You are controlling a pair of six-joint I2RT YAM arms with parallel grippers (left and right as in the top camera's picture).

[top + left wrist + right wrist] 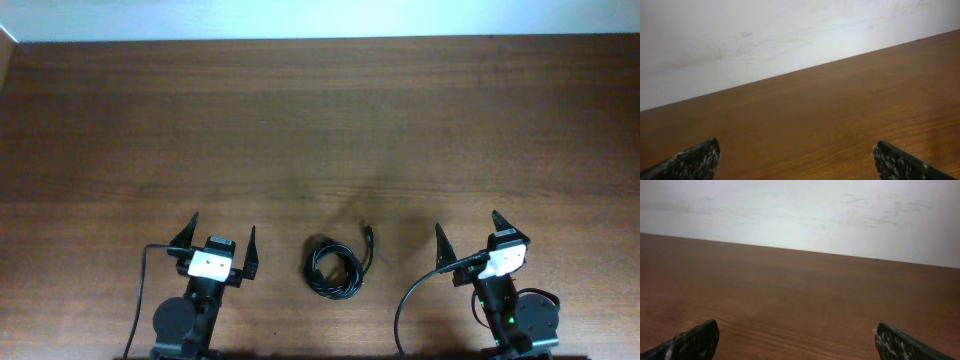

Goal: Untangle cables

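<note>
Black cables (pixel 333 268) lie curled in a small bundle on the tabletop (pixel 320 120), between the left claw (pixel 224 222) and the right claw (pixel 466 219). Both claws stand wide apart and hold nothing. Only the top camera shows the cables; the wrist cameras show just wood and wall (pixel 740 40).

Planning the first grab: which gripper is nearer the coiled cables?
Left, slightly. The left gripper is left of the cables; the right gripper is farther off, to their right.
</note>
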